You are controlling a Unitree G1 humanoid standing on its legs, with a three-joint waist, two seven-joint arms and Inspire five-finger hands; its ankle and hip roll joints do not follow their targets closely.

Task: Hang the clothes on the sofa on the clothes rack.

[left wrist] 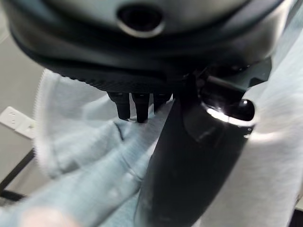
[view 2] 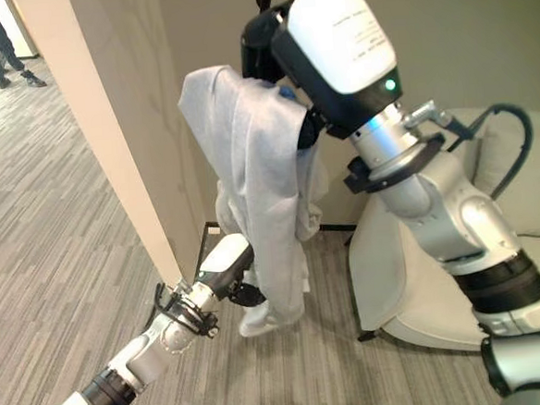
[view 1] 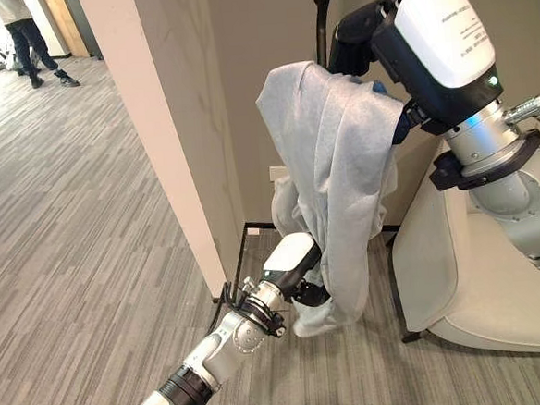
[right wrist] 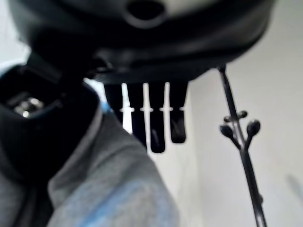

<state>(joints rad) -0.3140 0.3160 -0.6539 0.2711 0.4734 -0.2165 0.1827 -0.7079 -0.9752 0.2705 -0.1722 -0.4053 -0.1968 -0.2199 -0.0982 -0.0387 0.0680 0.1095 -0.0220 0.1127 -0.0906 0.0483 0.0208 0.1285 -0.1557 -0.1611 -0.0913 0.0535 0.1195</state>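
Observation:
A light grey garment [view 1: 337, 161] hangs in the air in front of a beige wall. My right hand [view 1: 352, 44] is raised high and holds its top, with cloth draped over the hand; the right wrist view shows the cloth [right wrist: 104, 189] between the thumb and the fingers [right wrist: 156, 123]. The black clothes rack pole [right wrist: 241, 156] with its hooks stands just beyond that hand, apart from the garment. My left hand [view 1: 309, 292] is low, its fingers [left wrist: 142, 106] spread open at the garment's lower part [left wrist: 85, 156].
A cream sofa [view 1: 461, 282] stands at the right, close behind my right arm. A beige wall pillar [view 1: 172, 126] juts out at the left. A wall socket [view 1: 277, 172] sits behind the garment. A person [view 1: 26, 34] stands far off on the wood-look floor.

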